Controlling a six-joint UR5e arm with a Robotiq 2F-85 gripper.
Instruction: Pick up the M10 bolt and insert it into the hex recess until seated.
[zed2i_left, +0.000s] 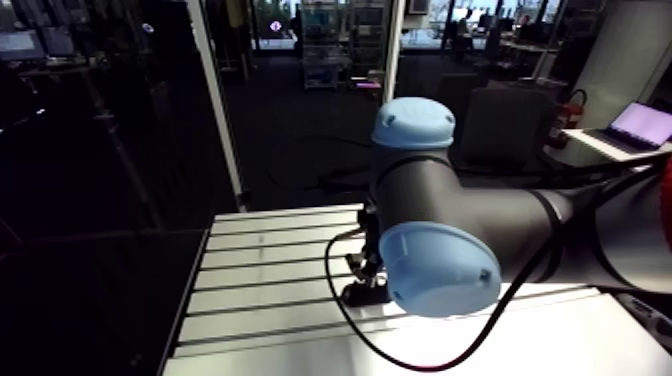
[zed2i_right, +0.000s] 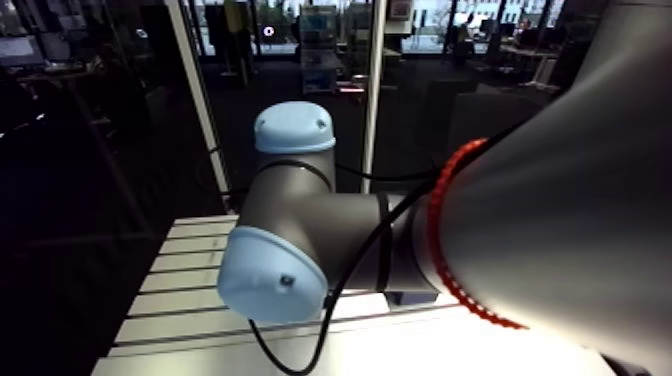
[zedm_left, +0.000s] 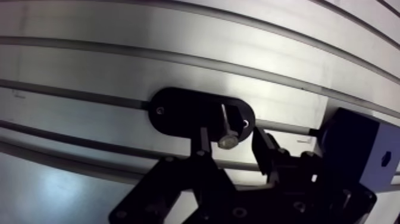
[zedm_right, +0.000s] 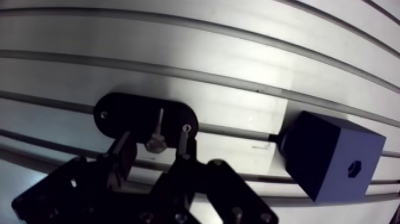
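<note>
Steel M10 bolt (zedm_right: 156, 132) rests in its black oval holder (zedm_right: 116, 113), presented for pickup. Gripper (zedm_right: 155, 139) straddles it, fingers (zedm_right: 123, 156) spread and apparently not touching, lined up to close. Dark block (zedm_right: 327, 155) with hex recess (zedm_right: 355, 167) waits beside the holder, apart, on slotted aluminium table (zedm_right: 208, 47).

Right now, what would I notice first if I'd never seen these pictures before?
A shiny little bolt stands out first, on a black oval holder, between the open fingers of the gripper. Beside the holder sits a dark block with a small hex hole in one face, on the slotted silver table. In the arm view, the arm's big light-blue caps catch the eye.
</note>
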